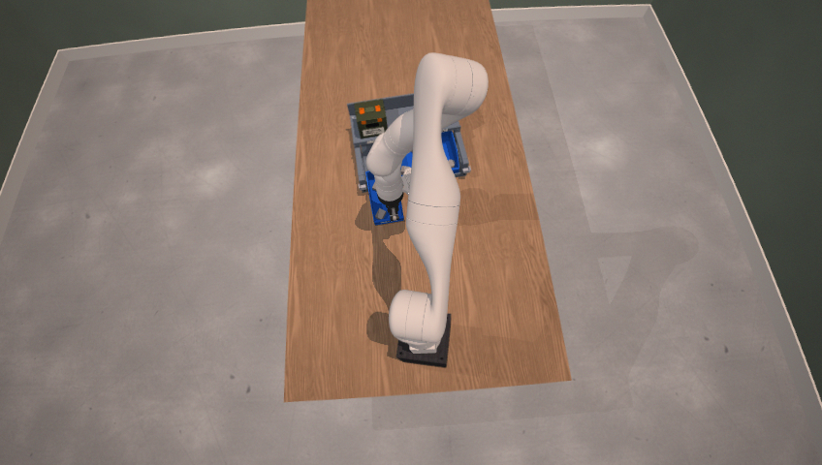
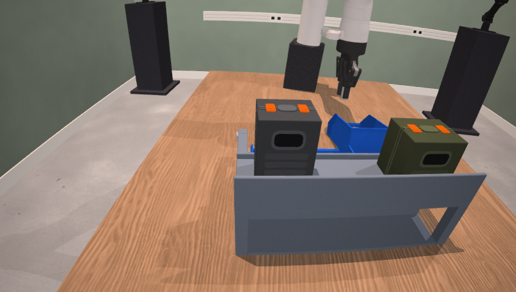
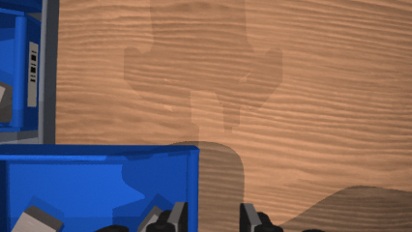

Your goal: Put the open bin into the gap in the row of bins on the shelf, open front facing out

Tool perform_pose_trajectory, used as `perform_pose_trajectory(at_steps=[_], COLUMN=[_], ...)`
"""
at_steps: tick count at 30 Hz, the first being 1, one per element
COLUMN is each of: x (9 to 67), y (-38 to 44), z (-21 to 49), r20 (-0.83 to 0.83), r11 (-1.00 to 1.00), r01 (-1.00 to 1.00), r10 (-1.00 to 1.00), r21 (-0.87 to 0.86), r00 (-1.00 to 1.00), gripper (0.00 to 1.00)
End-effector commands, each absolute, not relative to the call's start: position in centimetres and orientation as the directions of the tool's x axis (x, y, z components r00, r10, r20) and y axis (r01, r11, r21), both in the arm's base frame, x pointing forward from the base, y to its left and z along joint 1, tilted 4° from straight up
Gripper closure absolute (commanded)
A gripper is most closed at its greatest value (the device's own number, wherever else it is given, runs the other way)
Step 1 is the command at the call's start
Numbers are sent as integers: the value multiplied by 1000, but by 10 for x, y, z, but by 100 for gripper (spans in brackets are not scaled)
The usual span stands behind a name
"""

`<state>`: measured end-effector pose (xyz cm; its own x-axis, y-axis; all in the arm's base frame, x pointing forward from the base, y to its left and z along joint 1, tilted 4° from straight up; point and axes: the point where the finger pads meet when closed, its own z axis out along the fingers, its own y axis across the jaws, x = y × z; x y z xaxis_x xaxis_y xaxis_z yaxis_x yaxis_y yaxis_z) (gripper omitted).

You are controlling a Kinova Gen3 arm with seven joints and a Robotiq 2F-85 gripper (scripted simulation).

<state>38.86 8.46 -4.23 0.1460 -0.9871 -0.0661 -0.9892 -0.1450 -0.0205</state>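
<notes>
The open blue bin [image 1: 373, 202] [image 2: 369, 140] [image 3: 68, 181] stands on the table just in front of the shelf [image 2: 325, 195] [image 3: 49, 77]. Grey parts lie in it, one at the left [image 3: 38, 225] and one partly behind a finger in the wrist view. My gripper [image 1: 394, 215] [image 2: 342, 93] [image 3: 214, 217] is partly open and empty. It hangs above the bin's end away from the shelf, and its fingers lie either side of that end wall in the wrist view. Another blue bin [image 1: 451, 146] [image 3: 7, 45] is on the shelf, with a part showing in the wrist view. The arm hides much of the row and gap.
A dark grey case [image 2: 288, 148] and a green case [image 1: 370, 119] [image 2: 421, 149] stand on the shelf's upper board. The arm's base [image 1: 424, 357] [image 2: 303, 69] is on the table opposite the shelf. A shelf post [image 2: 242, 139] stands at one side.
</notes>
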Motion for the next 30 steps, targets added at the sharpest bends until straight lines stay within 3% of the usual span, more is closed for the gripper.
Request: perform_pose_trajectory(at_steps=[1,30], x=[395,401], y=[86,88], z=[-40,-38], r20=[-66,-66], r11=[-146,-146], r01=[-989,-989], r10=[-987,-987], r21=[-22,-23], r00=[148,148], gripper=[61,61])
